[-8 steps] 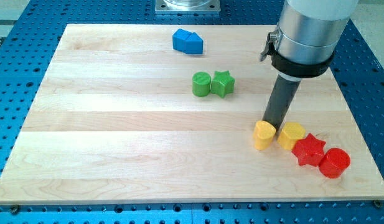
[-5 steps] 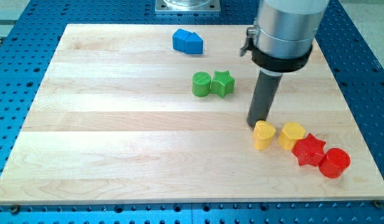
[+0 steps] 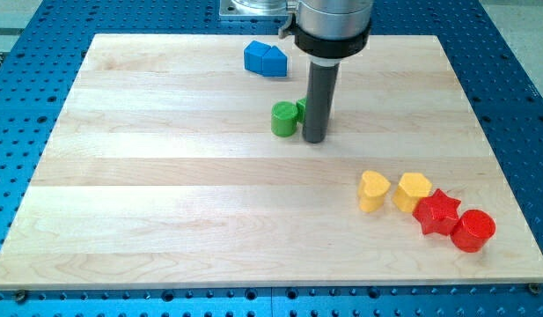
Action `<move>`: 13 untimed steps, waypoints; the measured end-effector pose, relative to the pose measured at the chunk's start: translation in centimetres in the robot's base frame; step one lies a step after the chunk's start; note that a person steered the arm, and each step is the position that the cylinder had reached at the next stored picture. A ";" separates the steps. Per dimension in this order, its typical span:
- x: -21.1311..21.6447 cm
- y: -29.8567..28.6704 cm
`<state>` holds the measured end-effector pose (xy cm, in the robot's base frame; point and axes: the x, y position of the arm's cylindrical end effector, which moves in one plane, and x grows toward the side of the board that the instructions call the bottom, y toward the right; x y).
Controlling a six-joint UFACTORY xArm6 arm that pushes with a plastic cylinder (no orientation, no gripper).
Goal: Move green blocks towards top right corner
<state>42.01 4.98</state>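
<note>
A green cylinder (image 3: pixel 284 118) stands near the board's middle, a little toward the view's top. A green star (image 3: pixel 302 106) sits just to its right, almost wholly hidden behind my rod. My tip (image 3: pixel 314 139) rests on the board at the star's near side, just right of the cylinder. Whether the tip touches the star cannot be told.
Two blue blocks (image 3: pixel 265 59) sit together near the board's top edge. At the lower right lie a yellow heart (image 3: pixel 372 190), a yellow block (image 3: pixel 413 191), a red star (image 3: pixel 437 211) and a red cylinder (image 3: pixel 473 231) in a row.
My rod has moved left and toward the view's top, from beside the yellow heart to in front of the green star. No block has visibly moved.
</note>
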 end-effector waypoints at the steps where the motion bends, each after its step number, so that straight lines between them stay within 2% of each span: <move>1: 0.0 -7.4; 3: -4.3 -8.2; 4: -7.8 -1.5; 5: -8.5 0.4; 6: -1.1 -5.4; 7: 4.6 -3.9; 8: 1.4 0.3; 10: -8.4 8.1; 11: -11.6 10.3; 12: -9.5 9.5; 13: -9.7 14.1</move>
<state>32.26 19.06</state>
